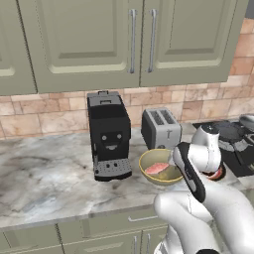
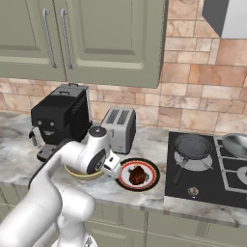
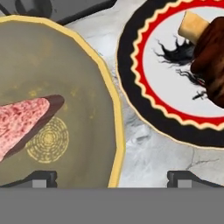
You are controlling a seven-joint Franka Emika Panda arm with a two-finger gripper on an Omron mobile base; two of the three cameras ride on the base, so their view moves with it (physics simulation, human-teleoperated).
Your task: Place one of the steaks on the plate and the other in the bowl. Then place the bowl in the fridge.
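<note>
My pincer (image 3: pixel 112 177) is released, straddling the bowl (image 3: pixel 114 131) rim; a shallow grip risks tipping out the steak (image 3: pixel 24 120).

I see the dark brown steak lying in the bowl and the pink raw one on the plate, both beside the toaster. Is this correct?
Not quite: the two are swapped. The hand view shows the pink raw steak lying in the bowl and the dark brown steak on the plate. Both do sit beside the toaster, as the right base view shows.
</note>
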